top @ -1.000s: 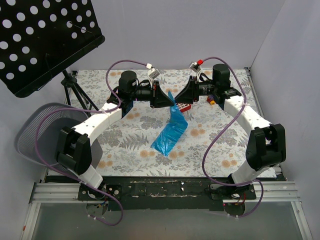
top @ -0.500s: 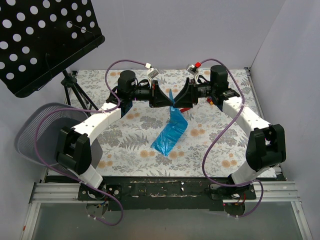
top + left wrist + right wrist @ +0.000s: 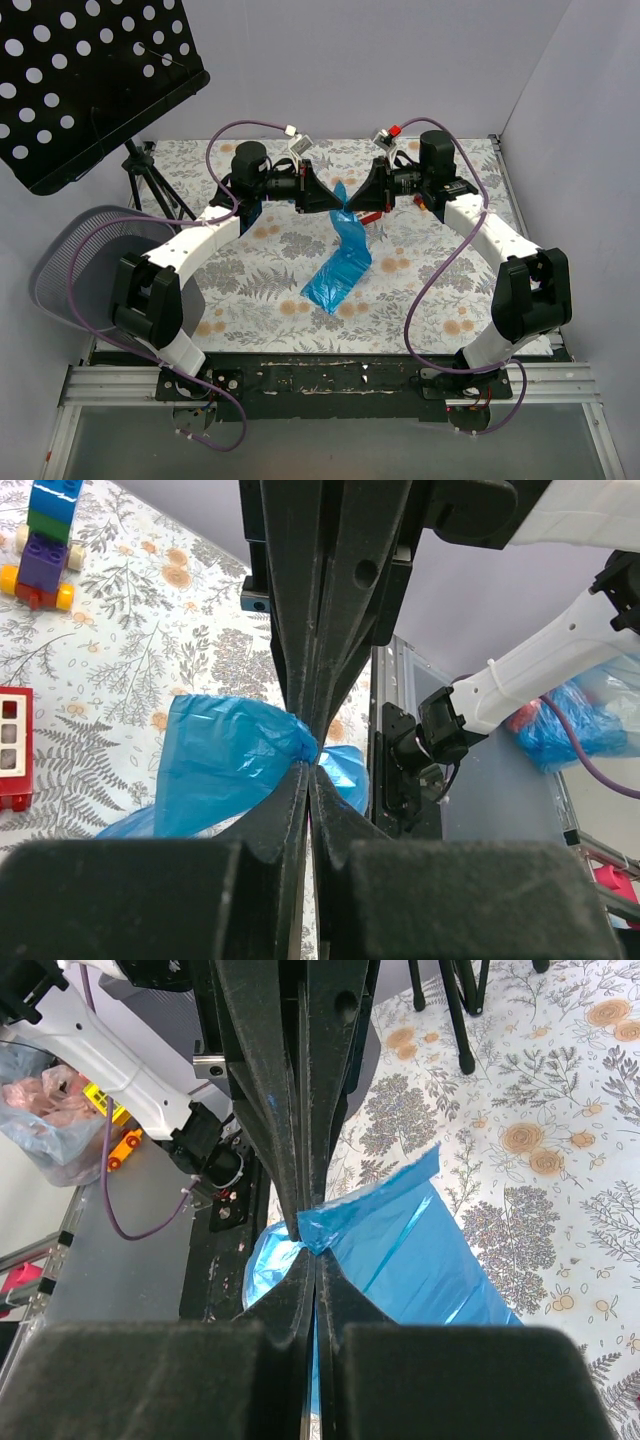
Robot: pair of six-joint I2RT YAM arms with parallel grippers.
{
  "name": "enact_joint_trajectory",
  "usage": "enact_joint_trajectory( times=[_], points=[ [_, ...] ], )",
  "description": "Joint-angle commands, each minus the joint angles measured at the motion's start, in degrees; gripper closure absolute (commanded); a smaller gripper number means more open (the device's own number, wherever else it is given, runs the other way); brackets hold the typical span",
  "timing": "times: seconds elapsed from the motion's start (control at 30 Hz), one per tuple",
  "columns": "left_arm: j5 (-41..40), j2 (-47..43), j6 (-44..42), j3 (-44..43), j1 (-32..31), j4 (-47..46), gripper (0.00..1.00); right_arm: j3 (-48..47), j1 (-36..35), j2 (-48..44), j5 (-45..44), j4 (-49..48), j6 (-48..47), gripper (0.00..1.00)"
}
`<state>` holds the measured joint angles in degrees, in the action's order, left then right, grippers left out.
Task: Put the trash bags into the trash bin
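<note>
The blue trash bag (image 3: 340, 262) hangs by its top corner, and its lower end rests on the flowered table (image 3: 250, 290). My left gripper (image 3: 334, 203) and right gripper (image 3: 351, 203) meet tip to tip over the table's far middle. In the left wrist view the left gripper (image 3: 312, 765) is shut on a bunched fold of the bag (image 3: 225, 765). The right wrist view shows the right gripper (image 3: 315, 1255) shut on the same fold of the bag (image 3: 430, 1255). The wire-mesh trash bin (image 3: 70, 268) sits off the table's left edge, behind the left arm.
A black perforated music stand (image 3: 90, 70) on a tripod (image 3: 150, 185) fills the far left corner. A multicoloured toy-brick car (image 3: 42, 542) and a red block (image 3: 12, 748) lie on the table beyond the grippers. Walls close in the back and right.
My right gripper moved left to the bag's raised top and shut on it, opposite the left gripper. The left gripper kept its hold and shifted slightly.
</note>
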<state>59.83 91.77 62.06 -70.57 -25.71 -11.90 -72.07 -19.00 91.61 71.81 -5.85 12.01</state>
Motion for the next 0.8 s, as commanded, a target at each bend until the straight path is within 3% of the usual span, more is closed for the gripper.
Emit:
enact_joint_trajectory(
  times=[0.0,0.57,0.63,0.77],
  points=[
    [1.9,-2.6,2.1,1.1,0.6,-2.2,1.00,0.4,0.2,-2.3,0.3,-1.0,-0.5,0.99],
    [0.6,-2.8,1.2,1.4,1.5,0.2,1.00,0.3,2.0,-2.2,0.2,-1.3,1.6,0.99],
    [0.6,-2.6,1.4,1.3,1.5,0.9,0.91,0.3,2.0,-2.1,0.4,-1.4,1.6,0.99],
    [2.1,-1.9,4.1,2.1,1.4,-2.7,0.82,0.4,2.0,-2.3,0.1,-1.7,1.8,0.99]
  ],
)
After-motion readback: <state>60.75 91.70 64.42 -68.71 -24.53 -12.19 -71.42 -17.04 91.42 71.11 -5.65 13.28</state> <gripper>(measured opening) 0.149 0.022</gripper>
